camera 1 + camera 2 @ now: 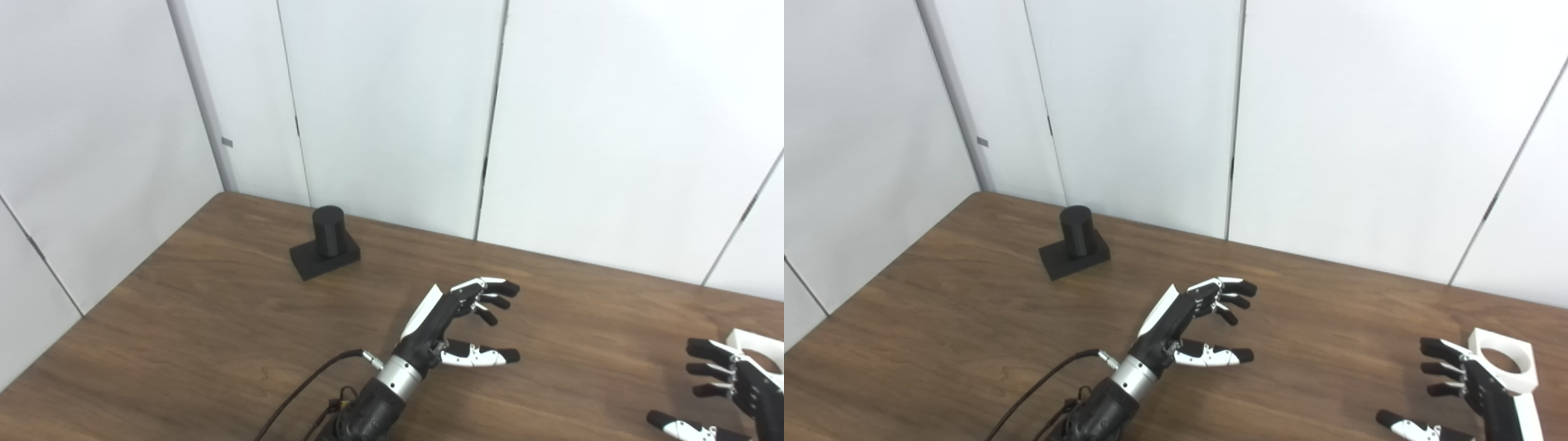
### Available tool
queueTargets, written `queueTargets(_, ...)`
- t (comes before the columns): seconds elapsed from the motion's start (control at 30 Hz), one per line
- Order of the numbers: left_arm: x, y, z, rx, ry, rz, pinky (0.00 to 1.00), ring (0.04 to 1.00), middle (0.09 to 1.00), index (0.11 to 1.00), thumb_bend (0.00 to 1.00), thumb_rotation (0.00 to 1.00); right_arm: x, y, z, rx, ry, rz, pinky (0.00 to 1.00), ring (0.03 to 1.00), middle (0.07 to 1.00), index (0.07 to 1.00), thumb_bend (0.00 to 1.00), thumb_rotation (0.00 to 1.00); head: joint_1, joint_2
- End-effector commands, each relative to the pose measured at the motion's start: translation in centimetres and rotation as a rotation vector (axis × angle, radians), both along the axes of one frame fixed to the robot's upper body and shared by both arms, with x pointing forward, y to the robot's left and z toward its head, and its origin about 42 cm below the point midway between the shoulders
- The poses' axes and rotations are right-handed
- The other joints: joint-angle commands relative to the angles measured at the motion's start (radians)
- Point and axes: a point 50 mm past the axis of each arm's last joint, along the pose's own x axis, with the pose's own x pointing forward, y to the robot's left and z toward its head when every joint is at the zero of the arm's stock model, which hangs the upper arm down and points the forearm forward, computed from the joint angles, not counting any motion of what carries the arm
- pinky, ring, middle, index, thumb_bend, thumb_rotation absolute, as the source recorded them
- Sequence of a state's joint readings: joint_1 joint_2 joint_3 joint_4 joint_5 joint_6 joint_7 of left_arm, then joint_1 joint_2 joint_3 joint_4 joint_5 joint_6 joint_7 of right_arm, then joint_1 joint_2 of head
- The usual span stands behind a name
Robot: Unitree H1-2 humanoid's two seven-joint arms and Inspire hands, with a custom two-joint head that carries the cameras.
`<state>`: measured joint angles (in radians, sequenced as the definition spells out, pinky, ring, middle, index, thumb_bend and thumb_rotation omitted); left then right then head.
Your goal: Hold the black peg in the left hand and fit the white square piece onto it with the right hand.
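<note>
Broadly, white wall panels (392, 110) closed off the back and left of the scene, meeting the far edge of a brown wooden table (184, 343) that filled the lower part of both views. On the table's far left the black peg (328, 231) stood upright on its flat square base (306, 262), well apart from both hands, with nothing between it and the left hand but bare wood. The left hand (456, 324) sat near the middle of the table, its fingers (490, 293) spread and lightly curled, thumb held apart below them, gripping nothing. A dark cable (300, 392) ran from its wrist toward the bottom edge. At the lower right, the right hand (1464, 386) was likewise splayed and empty, its dark fingertips pointing left. The white square piece (1503, 360) lay flat on the table just beyond that hand, at its back, not held.

In the right eye view the piece showed whole, with its round hole open upward. In the left eye view it was cut by the picture's edge, and the right hand was only partly inside the frame.
</note>
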<state>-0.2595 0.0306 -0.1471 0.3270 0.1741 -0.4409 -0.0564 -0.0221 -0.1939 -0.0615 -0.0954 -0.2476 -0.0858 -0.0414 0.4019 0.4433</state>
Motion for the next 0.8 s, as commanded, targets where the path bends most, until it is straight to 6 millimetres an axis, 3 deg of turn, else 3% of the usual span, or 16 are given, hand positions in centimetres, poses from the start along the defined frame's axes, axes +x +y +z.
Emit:
queueTargets(0.0, -0.52, -0.56, -1.13, -0.024, 0.023, 0.001, 0.58, 0.728, 0.773, 0.745, 0.74, 0.02, 0.68, -0.41, 1.63, -0.009, -0.076, 0.010, 0.52, 0.663, 0.724, 0.704, 0.63, 0.00, 0.018, -0.003)
queueTargets(0.13, -0.37, -0.96, -1.21, -0.035, 0.029, 0.003, 0.59, 0.732, 0.775, 0.740, 0.75, 0.02, 0.72, -0.63, 1.69, -0.008, -0.074, 0.014, 0.52, 0.668, 0.722, 0.702, 0.63, 0.00, 0.046, -0.009)
queueTargets(0.47, -0.19, -1.03, -1.18, -0.009, 0.018, 0.007, 0.61, 0.740, 0.777, 0.744, 0.74, 0.02, 0.72, -0.88, 1.84, -0.015, -0.075, 0.022, 0.49, 0.646, 0.713, 0.692, 0.64, 0.00, 0.036, -0.005)
queueTargets(0.77, -0.12, -0.61, -0.77, -0.007, 0.001, 0.022, 0.54, 0.718, 0.768, 0.733, 0.73, 0.01, 0.88, -0.56, 1.89, -0.012, -0.078, 0.022, 0.49, 0.640, 0.706, 0.682, 0.64, 0.00, 0.025, -0.002)
